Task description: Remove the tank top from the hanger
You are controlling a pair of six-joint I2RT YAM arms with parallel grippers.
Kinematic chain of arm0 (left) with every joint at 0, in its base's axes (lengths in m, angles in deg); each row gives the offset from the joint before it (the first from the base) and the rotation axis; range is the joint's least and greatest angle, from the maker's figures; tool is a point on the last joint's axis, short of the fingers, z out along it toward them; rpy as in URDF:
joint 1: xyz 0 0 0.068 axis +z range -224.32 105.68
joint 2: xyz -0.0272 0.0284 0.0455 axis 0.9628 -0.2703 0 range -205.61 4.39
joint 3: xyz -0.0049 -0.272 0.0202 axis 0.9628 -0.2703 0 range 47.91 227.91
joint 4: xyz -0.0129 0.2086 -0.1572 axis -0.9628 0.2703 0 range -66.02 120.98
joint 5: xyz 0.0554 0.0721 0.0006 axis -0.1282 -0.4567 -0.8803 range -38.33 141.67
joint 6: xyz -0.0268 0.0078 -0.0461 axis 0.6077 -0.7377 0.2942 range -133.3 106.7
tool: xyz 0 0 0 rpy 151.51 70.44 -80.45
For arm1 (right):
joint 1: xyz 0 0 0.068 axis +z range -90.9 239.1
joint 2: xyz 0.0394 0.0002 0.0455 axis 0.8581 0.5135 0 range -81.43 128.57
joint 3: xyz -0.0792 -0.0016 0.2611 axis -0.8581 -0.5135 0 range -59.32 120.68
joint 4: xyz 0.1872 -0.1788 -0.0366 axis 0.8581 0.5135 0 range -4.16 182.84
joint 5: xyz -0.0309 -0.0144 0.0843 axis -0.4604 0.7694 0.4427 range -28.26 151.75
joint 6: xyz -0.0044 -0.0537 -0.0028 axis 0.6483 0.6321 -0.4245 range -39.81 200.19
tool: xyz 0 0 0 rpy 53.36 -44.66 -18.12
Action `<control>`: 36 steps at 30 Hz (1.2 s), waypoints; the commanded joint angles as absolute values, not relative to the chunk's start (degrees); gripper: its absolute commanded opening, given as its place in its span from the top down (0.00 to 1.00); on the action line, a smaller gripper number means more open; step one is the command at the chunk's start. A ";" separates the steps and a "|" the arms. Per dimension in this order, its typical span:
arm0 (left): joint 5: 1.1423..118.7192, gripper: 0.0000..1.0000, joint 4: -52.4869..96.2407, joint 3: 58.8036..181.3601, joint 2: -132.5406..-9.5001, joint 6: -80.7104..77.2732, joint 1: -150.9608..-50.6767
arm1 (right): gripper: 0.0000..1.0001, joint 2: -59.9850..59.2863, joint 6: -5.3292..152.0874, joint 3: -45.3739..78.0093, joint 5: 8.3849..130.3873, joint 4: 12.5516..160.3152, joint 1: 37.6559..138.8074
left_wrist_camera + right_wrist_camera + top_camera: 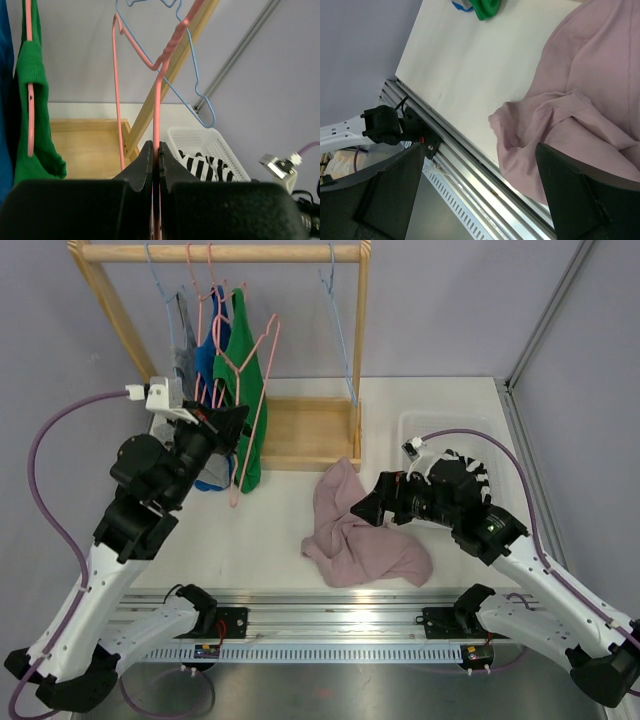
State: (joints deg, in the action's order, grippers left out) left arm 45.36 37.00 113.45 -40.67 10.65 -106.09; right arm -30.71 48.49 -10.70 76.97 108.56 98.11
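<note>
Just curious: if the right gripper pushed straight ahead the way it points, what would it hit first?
Most likely the pink tank top, crumpled on the table just ahead of the right gripper with its jaws open; depth is unclear.

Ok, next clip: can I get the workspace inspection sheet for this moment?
Surface: pale table, no spills seen.
Job's things: pink tank top lies crumpled on the table, off any hanger; pink hanger is bare.
Clutter: green top, blue top and gray top hang on the rack; one empty blue hanger; white basket holds a striped cloth.
Grippers: left gripper shut on the pink hanger's wire; right gripper open above the tank top, holding nothing.
Cables: left purple cable and right purple cable loop from the wrists, no snag seen.
Surroundings: wooden rack, gray walls, metal rail at the near edge.
</note>
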 commanded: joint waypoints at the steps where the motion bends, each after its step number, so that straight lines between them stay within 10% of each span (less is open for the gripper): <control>1: 41.13 1.00 40.93 123.65 -47.63 10.52 -106.22 | 0.00 -33.53 50.22 -8.08 72.47 109.13 98.48; 27: 37.07 1.00 45.33 174.64 -96.05 3.75 -105.08 | 0.01 -41.44 48.29 -13.26 72.99 112.21 98.48; 36: 40.95 1.00 45.70 170.55 -96.26 6.21 -105.26 | 0.01 -40.56 48.03 -16.69 75.19 109.84 98.48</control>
